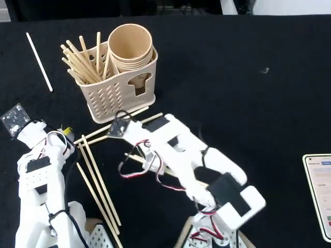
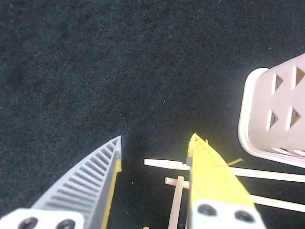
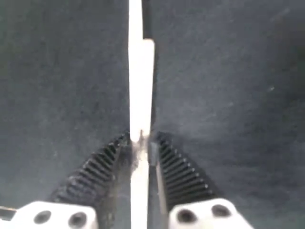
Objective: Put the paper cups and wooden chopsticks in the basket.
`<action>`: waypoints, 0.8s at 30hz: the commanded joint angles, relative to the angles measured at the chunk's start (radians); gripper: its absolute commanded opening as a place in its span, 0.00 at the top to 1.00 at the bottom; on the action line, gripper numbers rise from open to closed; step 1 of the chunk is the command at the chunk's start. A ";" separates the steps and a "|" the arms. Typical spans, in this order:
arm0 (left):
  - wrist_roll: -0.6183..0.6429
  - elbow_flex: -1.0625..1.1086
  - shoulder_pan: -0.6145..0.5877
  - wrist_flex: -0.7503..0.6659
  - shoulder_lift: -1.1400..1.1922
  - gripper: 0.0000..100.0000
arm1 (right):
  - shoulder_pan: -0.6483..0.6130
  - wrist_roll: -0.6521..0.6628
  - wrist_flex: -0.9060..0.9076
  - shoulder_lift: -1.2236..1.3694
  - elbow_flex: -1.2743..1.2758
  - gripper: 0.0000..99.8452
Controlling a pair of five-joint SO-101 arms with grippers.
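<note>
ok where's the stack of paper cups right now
In the high view the stack of paper cups stands inside the basket, on the far side of the table left of centre, in the compartment beside the upright chopsticks.

This looks like a robotics lab setup. The left arm [image 1: 37, 186] and right arm [image 1: 189, 163], white with bare wiring [image 1: 129, 171], stand on a black-clothed worktop [image 1: 248, 103]. A phone [image 1: 320, 191] lies at its edge.

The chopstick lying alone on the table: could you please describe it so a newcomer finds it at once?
Start at the beige basket near the top of the high view. Left of it, on the black table, lies one slanted chopstick. Unlike the loose chopsticks in front of the basket, it lies alone, touching nothing.
</note>
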 commanded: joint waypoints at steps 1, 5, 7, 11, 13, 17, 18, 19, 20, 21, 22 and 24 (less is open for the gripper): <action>0.002 -0.013 -0.010 -0.009 -0.018 0.77 | -0.002 -0.011 0.068 -0.209 -0.030 0.99; 0.002 -0.013 -0.010 -0.014 -0.018 0.77 | 0.000 -0.011 0.138 -0.390 -0.070 0.99; 0.002 -0.012 -0.010 -0.014 -0.018 0.77 | 0.000 -0.021 0.160 -0.464 -0.090 0.99; 0.002 -0.012 -0.010 -0.014 -0.018 0.77 | -0.003 -0.072 0.196 -0.503 -0.071 0.99; 0.002 -0.012 -0.010 -0.012 -0.018 0.77 | -0.003 -0.072 0.173 -0.467 0.002 0.99; 0.002 -0.012 -0.010 -0.014 -0.018 0.77 | -0.005 -0.072 0.002 -0.352 0.162 0.98; 0.002 -0.012 -0.010 -0.014 -0.018 0.77 | -0.005 -0.072 -0.034 -0.320 0.179 0.98; 0.002 -0.012 -0.010 -0.014 -0.018 0.77 | -0.015 -0.075 -0.058 -0.286 0.188 0.97; 0.002 -0.012 -0.010 -0.014 -0.018 0.77 | -0.025 -0.077 -0.069 -0.251 0.189 0.94; 0.002 -0.012 -0.010 -0.012 -0.018 0.77 | -0.032 -0.078 -0.075 -0.214 0.188 0.90; 0.002 -0.012 -0.010 -0.012 -0.018 0.77 | -0.032 -0.074 -0.080 -0.179 0.183 0.86; 0.002 -0.012 -0.010 -0.012 -0.018 0.77 | -0.037 -0.074 -0.107 -0.111 0.163 0.80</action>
